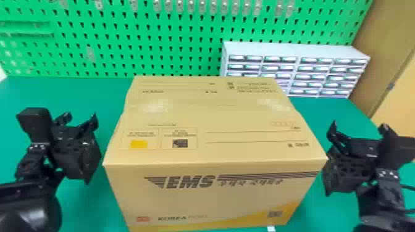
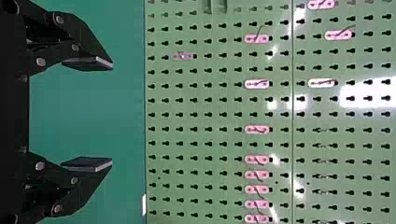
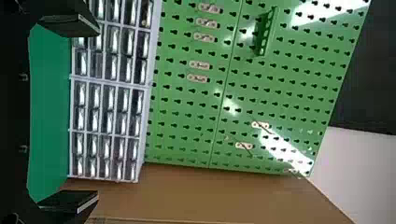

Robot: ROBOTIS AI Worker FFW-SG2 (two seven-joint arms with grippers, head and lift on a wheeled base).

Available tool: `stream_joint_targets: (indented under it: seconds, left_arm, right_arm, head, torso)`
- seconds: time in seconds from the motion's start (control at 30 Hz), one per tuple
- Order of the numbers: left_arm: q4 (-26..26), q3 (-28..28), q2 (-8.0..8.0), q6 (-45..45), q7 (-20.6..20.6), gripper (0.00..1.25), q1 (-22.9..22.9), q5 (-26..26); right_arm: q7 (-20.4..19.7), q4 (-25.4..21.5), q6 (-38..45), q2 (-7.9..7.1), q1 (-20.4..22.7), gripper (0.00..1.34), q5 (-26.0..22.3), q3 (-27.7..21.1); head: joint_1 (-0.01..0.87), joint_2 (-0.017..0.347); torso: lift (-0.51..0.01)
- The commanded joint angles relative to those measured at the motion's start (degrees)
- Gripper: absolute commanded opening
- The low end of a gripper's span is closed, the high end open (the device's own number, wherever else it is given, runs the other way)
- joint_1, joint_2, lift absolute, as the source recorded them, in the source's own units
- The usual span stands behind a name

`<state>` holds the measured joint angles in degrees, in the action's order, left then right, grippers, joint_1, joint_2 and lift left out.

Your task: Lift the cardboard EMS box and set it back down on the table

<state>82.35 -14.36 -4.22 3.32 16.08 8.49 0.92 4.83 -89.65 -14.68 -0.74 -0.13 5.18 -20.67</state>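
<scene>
The cardboard EMS box (image 1: pixel 213 154) stands upright in the middle of the head view, its printed front facing the robot and its top closed. My left gripper (image 1: pixel 81 118) is on the box's left side, level with its upper part, with a narrow strip of green between them. On the other side my right gripper (image 1: pixel 355 132) is close by the box's right front corner; whether it touches cannot be told. In the left wrist view the left gripper (image 2: pixel 88 114) is open with nothing between its fingers. The right gripper (image 3: pixel 72 116) is likewise open and holds nothing in the right wrist view.
The green table (image 1: pixel 83 95) extends around the box. Behind it rises a green pegboard (image 1: pixel 123 40) with small hooks. A white drawer cabinet (image 1: pixel 296 52) stands at the back right, beside a brown panel (image 1: pixel 379 40).
</scene>
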Motion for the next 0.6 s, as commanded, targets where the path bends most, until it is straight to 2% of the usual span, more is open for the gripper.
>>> stream_joint_targets:
  seconds: [0.0, 0.57]
  left_arm:
    - [0.00, 0.03, 0.00, 0.02, 0.00, 0.73, 0.03, -0.04]
    - [0.00, 0.47, 0.00, 0.02, 0.00, 0.73, 0.12, -0.13]
  right_arm:
    - [0.00, 0.00, 0.00, -0.14, 0.05, 1.26, 0.00, 0.28]
    - [-0.52, 0.00, 0.00, -0.40, 0.13, 1.26, 1.94, 1.33]
  head:
    - [0.678, -0.014]
    - [0.678, -0.014]
  torso:
    - [-0.096]
    - [-0.096]
